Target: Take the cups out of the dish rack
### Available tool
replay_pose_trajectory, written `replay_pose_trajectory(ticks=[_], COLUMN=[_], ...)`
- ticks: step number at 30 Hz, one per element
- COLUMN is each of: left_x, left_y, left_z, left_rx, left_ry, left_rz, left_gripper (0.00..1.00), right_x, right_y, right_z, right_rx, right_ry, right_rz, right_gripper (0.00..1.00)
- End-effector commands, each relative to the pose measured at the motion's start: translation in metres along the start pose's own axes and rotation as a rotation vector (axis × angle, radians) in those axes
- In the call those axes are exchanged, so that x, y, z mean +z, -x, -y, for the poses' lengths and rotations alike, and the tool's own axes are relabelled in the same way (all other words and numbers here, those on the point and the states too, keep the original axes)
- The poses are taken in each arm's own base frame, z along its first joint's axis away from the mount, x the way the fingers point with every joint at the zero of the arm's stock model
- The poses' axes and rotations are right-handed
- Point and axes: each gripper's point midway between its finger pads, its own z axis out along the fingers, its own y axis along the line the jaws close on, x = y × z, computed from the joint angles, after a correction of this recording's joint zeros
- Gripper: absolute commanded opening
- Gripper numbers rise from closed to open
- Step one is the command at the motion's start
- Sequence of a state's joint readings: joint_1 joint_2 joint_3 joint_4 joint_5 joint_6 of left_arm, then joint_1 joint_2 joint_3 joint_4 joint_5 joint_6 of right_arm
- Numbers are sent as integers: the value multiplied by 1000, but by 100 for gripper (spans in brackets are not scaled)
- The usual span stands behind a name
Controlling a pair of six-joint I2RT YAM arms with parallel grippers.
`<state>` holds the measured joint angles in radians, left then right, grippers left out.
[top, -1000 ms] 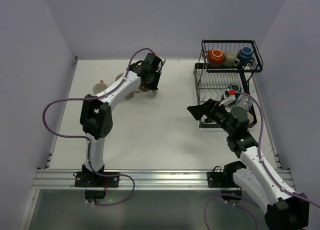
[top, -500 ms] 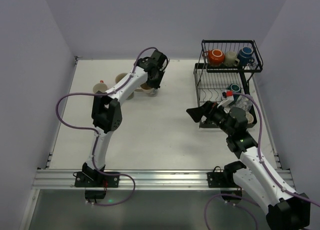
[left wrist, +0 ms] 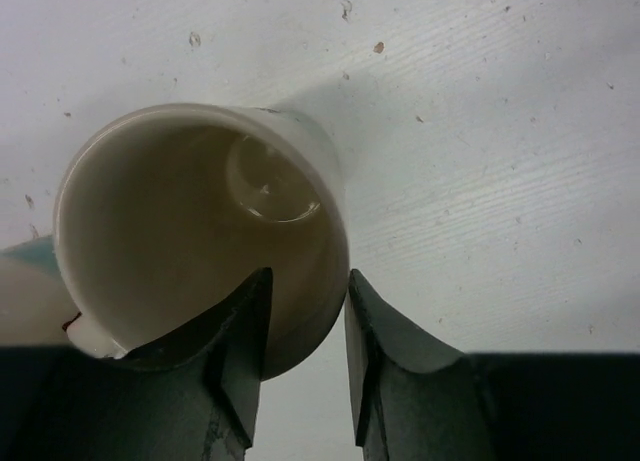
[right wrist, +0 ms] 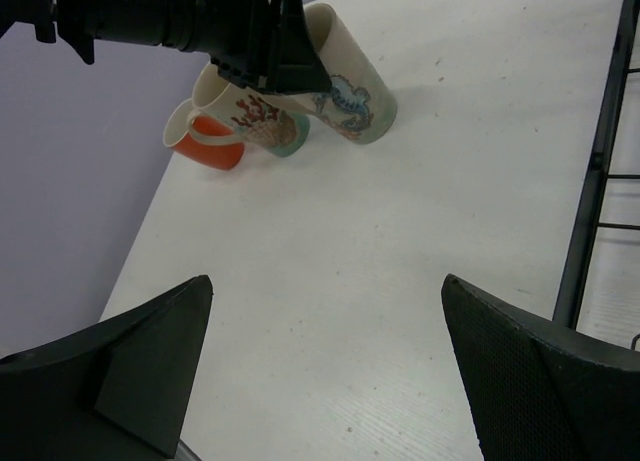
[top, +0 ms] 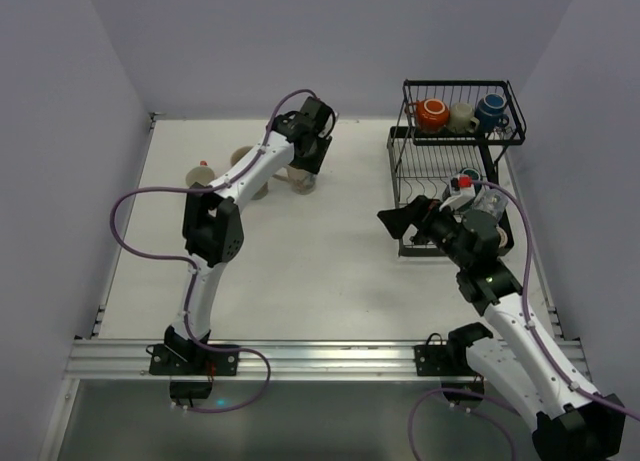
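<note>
My left gripper (top: 306, 164) (left wrist: 305, 281) is opening at the rim of a tall cream cup with a blue pattern (top: 303, 184) (left wrist: 190, 221) (right wrist: 345, 91), one finger inside and one outside. The cup leans with its base at or near the table. Beside it stand a cream cup with a red pattern (right wrist: 262, 121) (top: 246, 163) and an orange-red cup (right wrist: 205, 141) (top: 200, 171). The black wire dish rack (top: 400, 171) holds orange (top: 431, 113), cream (top: 461, 117) and blue (top: 490, 109) cups in its upper basket and a teal cup (top: 468, 176) below. My right gripper (top: 392, 221) (right wrist: 325, 281) is open and empty, left of the rack.
Purple walls close the table at the back and on both sides. The rack's wire frame (right wrist: 598, 151) runs along the right edge of the right wrist view. A metal rail (top: 320, 356) lines the near edge.
My left arm has swung a little to the right with the cream cup. My right gripper has barely shifted.
</note>
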<state>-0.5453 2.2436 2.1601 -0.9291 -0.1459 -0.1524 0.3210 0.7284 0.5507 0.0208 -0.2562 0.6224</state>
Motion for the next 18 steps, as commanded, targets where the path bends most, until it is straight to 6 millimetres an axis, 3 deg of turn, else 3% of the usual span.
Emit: replay_pose_trajectory(ticks=[1,2,5,9,12,13,15,16,18], left_x=[-32,-39,-56,-71,-99,-122,-153,-186,-221], left_y=[24,31,48,60,74,83,92,94,90], left_z=[-7,-7,-9,-10,-6,1,9,20,35], left_rx=[2,-6,-29,-50,-60,-56,-57,-51,-44], left_ry=[1,0,1,-4,-30,-61,-98,-147,-218], left_rz=[100,130,201,246,319,379,454,525,603], left_gripper=[44,53,67,74,82,90,95,98,99], right_x=[-7,-9,-14,-21,-27,-31,-34,-35,-39], right_y=[23,32,39,48,56,59,64,66,70], right_z=[0,3,14,20,36,46,59,63,76], right_rx=[-57,-67,-90,-110,-120,-128,-140,-141,-136], right_ry=[-59,-93,-173,-223,-321,-375,-438,-459,-513], right_rz=[61,87,102,130,169,185,197,202,210], right_gripper=[99,99,99,99,93,90,86,84,79])
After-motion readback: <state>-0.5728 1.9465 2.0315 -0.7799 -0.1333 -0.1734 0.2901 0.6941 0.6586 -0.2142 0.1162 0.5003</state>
